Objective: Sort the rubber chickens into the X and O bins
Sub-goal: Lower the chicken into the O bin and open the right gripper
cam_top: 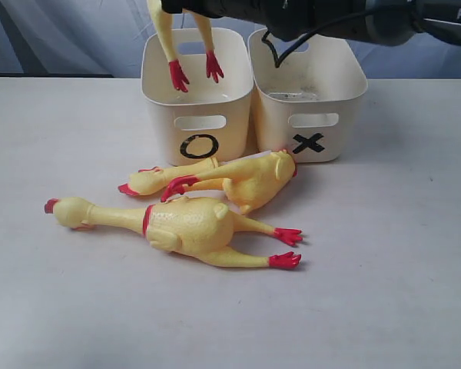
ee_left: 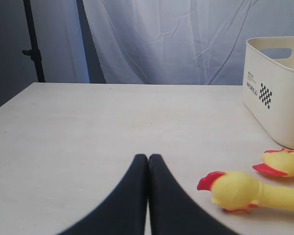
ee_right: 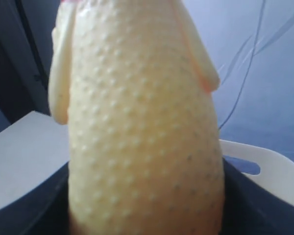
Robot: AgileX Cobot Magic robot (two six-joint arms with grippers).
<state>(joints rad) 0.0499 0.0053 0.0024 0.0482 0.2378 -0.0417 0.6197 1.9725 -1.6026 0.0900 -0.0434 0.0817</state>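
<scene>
A rubber chicken [cam_top: 171,46] hangs feet-down over the O bin [cam_top: 199,144], its red feet dipping inside the rim. My right gripper [cam_top: 187,6] is shut on it at the top edge of the exterior view. In the right wrist view its dimpled yellow body [ee_right: 142,132] fills the space between my dark fingers [ee_right: 237,205]. The X bin [cam_top: 308,142] stands to the right of the O bin. Three chickens lie on the table in front: a large one [cam_top: 188,227] nearest, another [cam_top: 250,181] behind it, and a smaller one [cam_top: 165,178]. My left gripper [ee_left: 148,159] is shut and holds nothing, high over the table beside a chicken's head [ee_left: 235,190].
The right arm [cam_top: 330,19] stretches across above both bins. The two bins touch side by side at the back of the white table [cam_top: 384,269]. The left wrist view shows a bin's side wall [ee_left: 277,93] and a dark stand [ee_left: 32,44] beyond the table edge.
</scene>
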